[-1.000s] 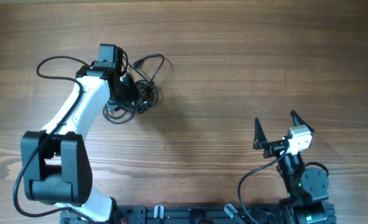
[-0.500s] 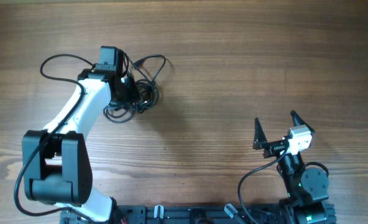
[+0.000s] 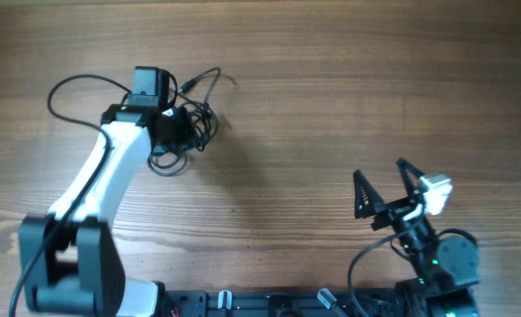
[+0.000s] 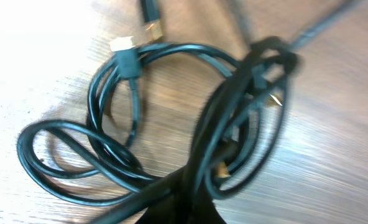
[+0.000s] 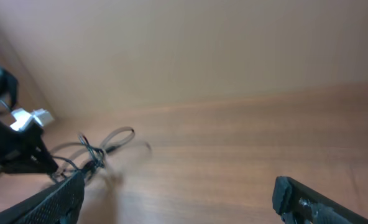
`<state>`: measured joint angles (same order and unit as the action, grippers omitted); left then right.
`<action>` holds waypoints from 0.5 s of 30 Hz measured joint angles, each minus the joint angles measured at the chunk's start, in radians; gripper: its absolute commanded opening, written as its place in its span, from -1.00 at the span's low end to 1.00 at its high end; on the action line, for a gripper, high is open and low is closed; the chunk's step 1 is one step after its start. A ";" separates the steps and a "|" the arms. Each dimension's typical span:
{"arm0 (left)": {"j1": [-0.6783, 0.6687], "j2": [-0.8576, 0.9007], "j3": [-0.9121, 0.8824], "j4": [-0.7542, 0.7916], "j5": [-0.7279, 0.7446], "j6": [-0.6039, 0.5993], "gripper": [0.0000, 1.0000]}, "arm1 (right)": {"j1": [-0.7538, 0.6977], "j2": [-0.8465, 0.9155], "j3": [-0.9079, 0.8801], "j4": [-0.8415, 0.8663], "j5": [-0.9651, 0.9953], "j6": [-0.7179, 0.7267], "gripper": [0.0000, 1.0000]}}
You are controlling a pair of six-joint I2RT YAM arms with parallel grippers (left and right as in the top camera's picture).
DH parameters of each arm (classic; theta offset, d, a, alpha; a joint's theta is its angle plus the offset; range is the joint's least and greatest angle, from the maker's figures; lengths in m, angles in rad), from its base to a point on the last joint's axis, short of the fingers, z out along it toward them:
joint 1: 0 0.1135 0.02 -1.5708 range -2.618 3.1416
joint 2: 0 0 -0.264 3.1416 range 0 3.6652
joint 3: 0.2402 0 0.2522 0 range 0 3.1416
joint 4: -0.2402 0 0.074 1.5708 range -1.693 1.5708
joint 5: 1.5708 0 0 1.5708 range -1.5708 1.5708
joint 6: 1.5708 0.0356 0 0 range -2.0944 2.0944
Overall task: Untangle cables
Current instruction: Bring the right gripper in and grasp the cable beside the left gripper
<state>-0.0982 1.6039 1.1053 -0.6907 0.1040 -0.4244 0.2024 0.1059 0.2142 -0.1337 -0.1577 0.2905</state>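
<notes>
The cables [image 3: 190,132] lie in a knotted black bundle on the far left part of the wooden table [image 3: 348,88], with one loose strand arching away toward the table's middle. In the left wrist view the cables [image 4: 128,118] show as several overlapping loops. Two gold-tipped plug ends [image 4: 124,43] rest near the top, and the image is somewhat blurred. The left gripper [image 3: 172,129] sits right on the bundle, its jaws clamped together with strands gathered between them at the bottom of its own view [image 4: 185,193]. The right gripper [image 3: 384,187] hangs well apart from the bundle, near the right front edge, its fingers spread wide and holding nothing. From its wrist camera the cables [image 5: 92,154] appear far off to the left.
</notes>
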 measured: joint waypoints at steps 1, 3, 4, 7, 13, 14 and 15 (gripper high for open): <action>0.000 -0.037 0.001 0.003 0.025 0.000 -0.92 | 0.000 0.039 0.071 -0.020 -0.003 0.004 0.99; 0.000 -0.086 0.003 0.003 0.082 0.003 -0.92 | 0.000 0.130 0.193 -0.062 -0.026 0.000 1.00; 0.000 -0.096 0.004 0.003 0.106 0.009 -0.92 | 0.000 0.187 0.251 -0.091 -0.047 -0.008 1.00; 0.000 -0.101 0.005 0.025 0.269 0.092 -0.92 | 0.000 0.412 0.451 -0.237 -0.127 -0.043 1.00; 0.000 -0.101 0.005 0.037 0.563 0.253 -0.92 | 0.000 0.855 0.742 -0.422 -0.295 -0.056 0.99; 0.000 -0.101 0.005 0.037 0.588 0.267 -0.92 | 0.000 0.910 0.755 -0.411 -0.339 -0.032 0.97; 0.000 -0.101 0.005 0.037 0.601 0.275 -0.92 | 0.000 0.949 0.757 -0.398 -0.381 -0.004 0.86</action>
<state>-0.0978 1.5024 1.1099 -0.6537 0.7052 -0.1490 0.2024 1.0554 0.9710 -0.5320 -0.5385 0.2863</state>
